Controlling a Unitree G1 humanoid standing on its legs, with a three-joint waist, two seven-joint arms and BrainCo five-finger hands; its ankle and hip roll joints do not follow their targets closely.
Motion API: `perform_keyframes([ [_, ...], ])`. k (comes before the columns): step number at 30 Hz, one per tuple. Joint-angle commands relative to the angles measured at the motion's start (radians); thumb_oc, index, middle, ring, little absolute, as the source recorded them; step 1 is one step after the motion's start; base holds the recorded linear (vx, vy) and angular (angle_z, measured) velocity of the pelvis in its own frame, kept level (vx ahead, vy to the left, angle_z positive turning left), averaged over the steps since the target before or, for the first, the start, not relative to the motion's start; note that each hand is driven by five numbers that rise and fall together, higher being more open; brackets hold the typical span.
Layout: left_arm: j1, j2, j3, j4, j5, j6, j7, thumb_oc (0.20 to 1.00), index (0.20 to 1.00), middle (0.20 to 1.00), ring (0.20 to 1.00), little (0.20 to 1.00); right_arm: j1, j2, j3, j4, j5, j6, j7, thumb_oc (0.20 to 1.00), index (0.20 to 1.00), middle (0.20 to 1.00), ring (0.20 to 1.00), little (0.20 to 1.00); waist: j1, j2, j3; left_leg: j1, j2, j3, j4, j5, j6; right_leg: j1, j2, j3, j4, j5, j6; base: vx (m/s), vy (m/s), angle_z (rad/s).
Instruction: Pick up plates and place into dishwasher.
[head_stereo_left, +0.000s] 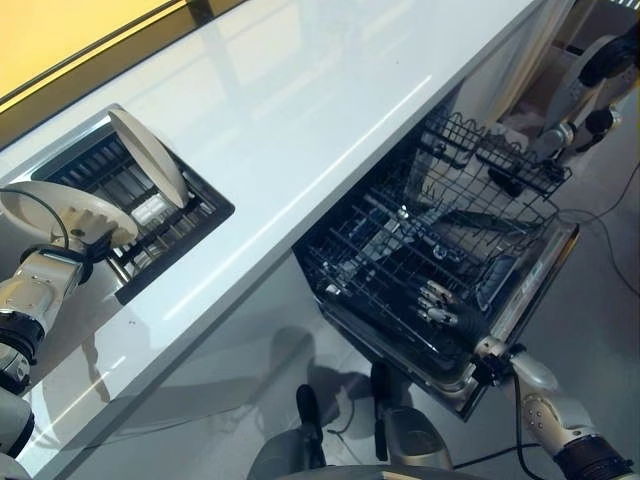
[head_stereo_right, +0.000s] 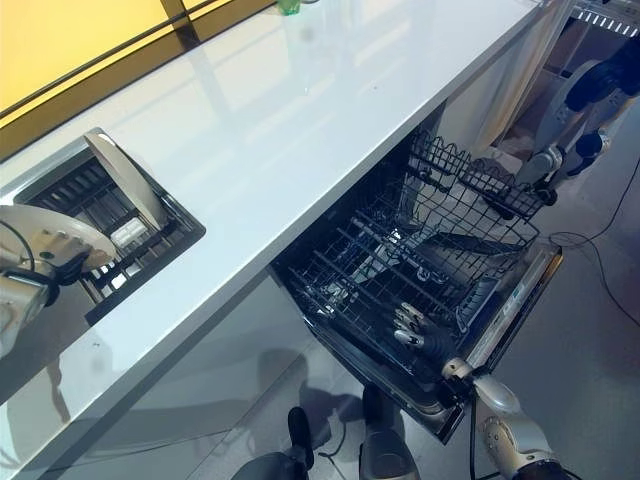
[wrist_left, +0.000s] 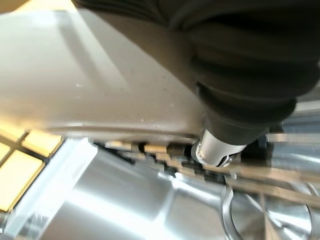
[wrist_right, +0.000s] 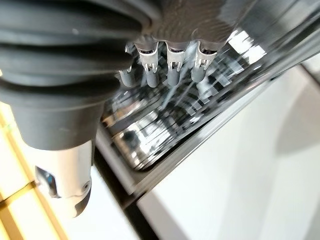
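Right hand (head_stereo_left: 440, 303) nearest the lens, reaching into the lower rack (head_stereo_left: 400, 260) of the open dishwasher (head_stereo_left: 530, 290). Its wrist view is showing fingers (wrist_right: 172, 70) held nearly level over the rack wires, apart, gripping nothing.

Left hand (head_stereo_right: 62, 262) is working at the sunken drying rack (head_stereo_left: 190, 225) set in the white counter (head_stereo_left: 320, 110). It is holding a pale plate (head_stereo_left: 60, 212) by the rim, lifted and tilted above that rack. The left wrist view is showing the plate's underside (wrist_left: 90, 85) close against the hand, thumb tucked beneath; the grip is looking clamped on the rim.

A second plate (head_stereo_left: 148, 155) is standing on edge in the drying rack, untouched.

Progress, as judged: early. No plate is showing in the dishwasher rack, upper basket (head_stereo_left: 490, 150) included. The first plate is in hand but well apart from the dishwasher; carrying and slotting it are left, then the second plate.
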Motion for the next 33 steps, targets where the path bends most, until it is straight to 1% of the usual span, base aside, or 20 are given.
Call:
perform_keyframes([
  [1,-0.081,0.033,0.045,0.035,-0.009,0.087,0.030,0.200,0.200,0.200,0.200,0.200,-0.043,0.001,0.002,-0.100,0.040,-0.070,0.020,1.000,1.000,1.000,1.000,1.000,0.017,-0.021,-0.022,-0.003,-0.037,-0.002,0.009,-0.088,0.004,0.012,-0.065,-0.005,0.026,-0.089,0.113,0.05,-0.109,0.03],
  [5,-0.071,0.031,0.054,0.009,0.002,0.094,0.049,0.200,0.200,0.200,0.200,0.200,-0.042,0.023,0.010,-0.109,0.028,-0.076,0.016,1.000,1.000,1.000,1.000,1.000,0.029,-0.013,-0.060,0.018,-0.038,-0.007,0.009,-0.094,0.001,0.041,-0.071,-0.022,0.023,-0.099,0.113,0.04,-0.069,0.10],
  [7,-0.057,0.034,0.071,-0.022,-0.031,0.114,0.071,0.200,0.200,0.200,0.200,0.200,-0.039,0.027,0.014,-0.117,0.025,-0.087,0.032,1.000,1.000,1.000,1.000,1.000,0.040,-0.010,-0.082,0.033,-0.038,-0.012,0.009,-0.099,0.001,0.060,-0.073,-0.032,0.022,-0.106,0.113,0.06,-0.095,0.17],
  [8,-0.050,0.038,0.080,-0.040,-0.054,0.122,0.089,0.200,0.200,0.200,0.200,0.200,-0.038,0.027,0.017,-0.125,0.022,-0.095,0.038,1.000,1.000,1.000,1.000,1.000,0.044,-0.009,-0.093,0.038,-0.038,-0.015,0.009,-0.101,0.000,0.067,-0.073,-0.036,0.021,-0.108,0.113,0.05,-0.106,0.16],
  [9,-0.040,0.039,0.095,-0.061,-0.083,0.121,0.132,0.200,0.200,0.200,0.200,0.200,-0.040,0.026,0.020,-0.134,0.015,-0.113,0.045,1.000,1.000,1.000,1.000,1.000,0.051,-0.009,-0.103,0.043,-0.037,-0.017,0.009,-0.102,0.000,0.075,-0.074,-0.040,0.019,-0.110,0.113,0.03,-0.104,0.08],
  [11,-0.027,0.040,0.121,-0.101,-0.140,0.103,0.194,0.200,0.200,0.200,0.200,0.200,-0.046,0.025,0.025,-0.155,-0.005,-0.151,0.043,1.000,1.000,1.000,1.000,1.000,0.062,-0.008,-0.121,0.049,-0.036,-0.022,0.009,-0.105,-0.001,0.087,-0.075,-0.050,0.019,-0.116,0.112,0.03,-0.103,0.03],
  [13,0.001,0.035,0.163,-0.153,-0.203,0.071,0.259,0.200,0.200,0.200,0.200,0.200,-0.055,0.024,0.022,-0.180,-0.072,-0.213,0.025,1.000,1.000,1.000,1.000,1.000,0.077,-0.010,-0.144,0.055,-0.034,-0.026,0.009,-0.108,-0.003,0.099,-0.076,-0.058,0.016,-0.121,0.113,0.04,-0.112,0.10],
  [15,0.047,0.015,0.219,-0.212,-0.268,0.027,0.334,0.200,0.200,0.200,0.200,0.200,-0.069,0.016,0.011,-0.209,-0.174,-0.291,-0.022,1.000,1.000,1.000,1.000,1.000,0.095,-0.012,-0.165,0.062,-0.031,-0.035,0.009,-0.111,-0.003,0.112,-0.076,-0.065,0.015,-0.127,0.112,0.04,-0.100,0.17],
  [17,0.100,-0.010,0.286,-0.294,-0.294,-0.015,0.375,0.200,0.200,0.200,0.200,0.200,-0.094,-0.003,-0.008,-0.232,-0.329,-0.395,-0.129,1.000,1.000,1.000,1.000,1.000,0.115,-0.015,-0.180,0.071,-0.031,-0.046,0.009,-0.118,-0.002,0.123,-0.076,-0.070,0.015,-0.133,0.111,0.02,-0.084,0.16],
  [18,0.121,-0.019,0.310,-0.322,-0.289,-0.027,0.384,0.200,0.200,0.200,0.200,0.200,-0.104,-0.010,-0.012,-0.242,-0.387,-0.423,-0.165,1.000,1.000,1.000,1.000,1.000,0.120,-0.015,-0.185,0.073,-0.031,-0.050,0.009,-0.120,-0.001,0.126,-0.077,-0.072,0.015,-0.134,0.111,0.01,-0.084,0.04],
  [20,0.167,-0.044,0.373,-0.435,-0.290,-0.079,0.407,0.200,0.200,0.200,0.200,0.200,-0.145,-0.058,-0.039,-0.287,-0.532,-0.475,-0.268,1.000,1.000,1.000,1.000,1.000,0.143,-0.021,-0.198,0.080,-0.030,-0.065,0.009,-0.127,0.000,0.139,-0.077,-0.078,0.013,-0.140,0.110,0.01,-0.102,0.04],
  [22,0.185,-0.059,0.410,-0.528,-0.337,-0.137,0.398,0.200,0.200,0.200,0.200,0.200,-0.183,-0.096,-0.053,-0.300,-0.659,-0.498,-0.366,1.000,1.000,1.000,1.000,1.000,0.157,-0.027,-0.206,0.085,-0.029,-0.075,0.009,-0.131,0.001,0.148,-0.076,-0.081,0.013,-0.144,0.110,0.00,-0.105,0.08],
  [23,0.196,-0.080,0.429,-0.593,-0.369,-0.178,0.383,0.200,0.200,0.200,0.200,0.200,-0.210,-0.120,-0.059,-0.301,-0.692,-0.500,-0.401,1.000,1.000,1.000,1.000,1.000,0.169,-0.032,-0.209,0.088,-0.027,-0.080,0.009,-0.132,0.001,0.153,-0.076,-0.086,0.014,-0.146,0.110,0.00,-0.104,0.11],
  [25,0.217,-0.119,0.467,-0.702,-0.438,-0.235,0.318,0.200,0.200,0.200,0.200,0.200,-0.262,-0.150,-0.063,-0.299,-0.753,-0.490,-0.466,1.000,1.000,1.000,1.000,1.000,0.184,-0.041,-0.214,0.093,-0.025,-0.090,0.009,-0.135,0.000,0.161,-0.075,-0.091,0.014,-0.149,0.107,0.00,-0.102,0.11],
  [26,0.215,-0.160,0.471,-0.781,-0.507,-0.285,0.255,0.200,0.200,0.200,0.200,0.200,-0.318,-0.173,-0.060,-0.291,-0.843,-0.484,-0.516,1.000,1.000,1.000,1.000,1.000,0.200,-0.050,-0.220,0.096,-0.024,-0.102,0.010,-0.137,0.001,0.168,-0.073,-0.096,0.015,-0.152,0.104,0.00,-0.090,0.13],
  [28,0.209,-0.188,0.476,-0.832,-0.590,-0.328,0.180,0.200,0.200,0.200,0.200,0.200,-0.376,-0.204,-0.039,-0.281,-0.922,-0.467,-0.575,1.000,1.000,1.000,1.000,1.000,0.209,-0.054,-0.221,0.101,-0.024,-0.111,0.011,-0.141,0.001,0.175,-0.071,-0.098,0.016,-0.155,0.103,0.00,-0.073,0.09],
  [29,0.204,-0.196,0.473,-0.847,-0.613,-0.337,0.163,0.200,0.200,0.200,0.200,0.200,-0.394,-0.212,-0.032,-0.279,-0.929,-0.458,-0.585,1.000,1.000,1.000,1.000,1.000,0.212,-0.056,-0.221,0.102,-0.024,-0.114,0.011,-0.141,0.000,0.176,-0.071,-0.099,0.016,-0.155,0.102,-0.01,-0.072,0.05],
  [31,0.175,-0.236,0.453,-0.892,-0.783,-0.392,0.041,0.200,0.200,0.200,0.200,0.200,-0.481,-0.235,0.002,-0.263,-1.000,-0.419,-0.624,1.000,1.000,1.000,1.000,1.000,0.224,-0.065,-0.225,0.107,-0.024,-0.126,0.012,-0.145,0.000,0.185,-0.070,-0.103,0.016,-0.159,0.100,-0.01,-0.074,0.08],
  [32,0.166,-0.248,0.445,-0.900,-0.829,-0.403,0.006,0.200,0.200,0.200,0.200,0.200,-0.505,-0.237,0.016,-0.253,-1.029,-0.412,-0.628,1.000,1.000,1.000,1.000,1.000,0.226,-0.067,-0.225,0.109,-0.024,-0.129,0.013,-0.146,0.000,0.188,-0.069,-0.103,0.017,-0.160,0.099,0.00,-0.066,0.06],
  [33,0.155,-0.264,0.432,-0.916,-0.898,-0.416,-0.057,0.200,0.200,0.200,0.200,0.200,-0.535,-0.248,0.037,-0.248,-1.055,-0.397,-0.627,1.000,1.000,1.000,1.000,1.000,0.230,-0.070,-0.226,0.111,-0.024,-0.133,0.013,-0.146,0.000,0.191,-0.068,-0.104,0.016,-0.159,0.099,-0.01,-0.057,0.03],
])
